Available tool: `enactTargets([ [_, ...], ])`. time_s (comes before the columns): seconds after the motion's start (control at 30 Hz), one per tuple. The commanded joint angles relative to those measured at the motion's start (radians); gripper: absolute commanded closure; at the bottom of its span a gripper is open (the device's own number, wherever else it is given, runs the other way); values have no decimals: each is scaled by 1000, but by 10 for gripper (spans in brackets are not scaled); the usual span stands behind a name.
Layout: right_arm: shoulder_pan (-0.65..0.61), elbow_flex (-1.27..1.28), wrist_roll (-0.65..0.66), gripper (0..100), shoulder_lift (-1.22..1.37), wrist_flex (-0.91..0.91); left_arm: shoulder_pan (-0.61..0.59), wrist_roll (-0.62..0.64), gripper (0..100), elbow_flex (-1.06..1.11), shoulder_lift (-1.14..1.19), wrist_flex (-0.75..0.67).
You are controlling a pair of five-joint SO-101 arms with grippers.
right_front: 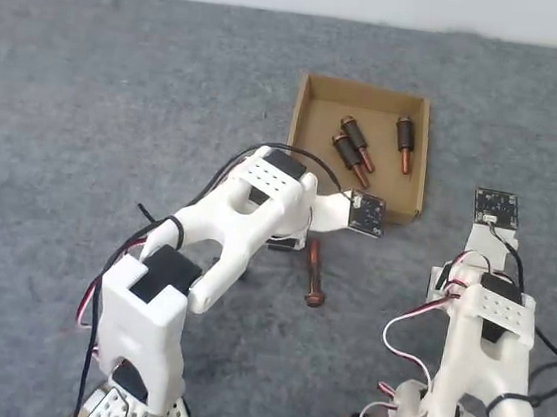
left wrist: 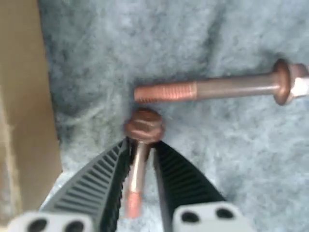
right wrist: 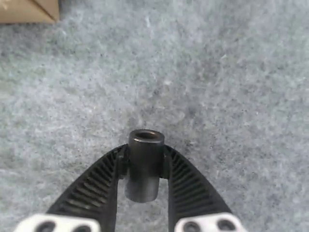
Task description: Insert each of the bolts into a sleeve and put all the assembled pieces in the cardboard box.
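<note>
Almost both loaded: left gripper [left wrist: 141, 144] is closing on a bolt [left wrist: 144, 125], right gripper [right wrist: 145, 151] pinches a sleeve [right wrist: 145, 166], seemingly almost ready for mating.

the right jaws clamp a black sleeve [right wrist: 144, 166], its hollow end poking past their tips. grey bench [right wrist: 231, 87] lies beneath, a cardboard box [right wrist: 29, 9] corner farther off.

The loose bolt [left wrist: 212, 90] runs off the left wrist view's edge at its hex head, and the cardboard box [left wrist: 21, 125] near it is cut down to one wall. The other bolt [left wrist: 144, 126] blurs toward its threaded tip inside the left gripper [left wrist: 141, 145]. From above, the left arm [right_front: 248, 215] covers that bolt.
</note>
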Motion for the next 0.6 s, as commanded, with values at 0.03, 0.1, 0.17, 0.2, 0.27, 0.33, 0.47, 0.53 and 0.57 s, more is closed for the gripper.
enactTargets([
  [0.03,-8,-5,17,993,-41,-16,15,6,983,-30,-6,95],
  [0.1,-8,-5,17,993,-41,-16,31,25,987,-30,-6,130],
  [0.17,-8,-5,17,993,-41,-16,48,107,987,-30,-6,137],
  [0.2,-8,-5,17,993,-41,-16,54,155,987,-30,-6,138],
  [0.27,-8,-5,17,993,-41,-18,61,244,987,-30,-8,144],
  [0.33,-8,-5,17,993,-41,-18,60,322,987,-28,-23,164],
  [0.47,-7,-3,17,993,-41,-18,44,470,987,-15,-100,206],
  [0.53,-7,2,15,993,-41,-18,31,551,988,8,-149,195],
  [0.57,-7,3,15,993,-41,-18,21,586,988,22,-173,181],
])
